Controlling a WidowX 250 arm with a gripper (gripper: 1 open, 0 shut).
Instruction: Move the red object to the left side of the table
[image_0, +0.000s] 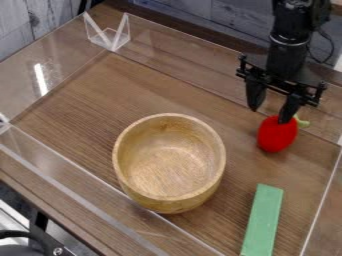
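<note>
Camera view: on the right side of the dark wood-grain table (80, 120), the red object (277, 135), strawberry-shaped, with a bit of pale green leafy top (303, 124) at its far right. Just beyond it, coming in from the far right, the black gripper (273, 106), pointed down toward the far end of the toy. Fingers parted, with a clear gap between the tips, one to the left and one to the right; closed on nothing that can be made out. Whether touching the toy or only just above it, impossible to tell from this angle.

Nearer and to the left of the toy, around the middle of the near half, a round wooden bowl (170, 163), upright, with bare wood inside. At the near right, a flat green strip (262, 221), lying lengthwise from far to near, well apart from the bowl. Toward the far left, a small clear angular piece (110, 33), close to the low clear wall (174, 19) along the far edge. At the near left corner, dark cables (27, 243), partly cut off by the edge of the view.
</note>
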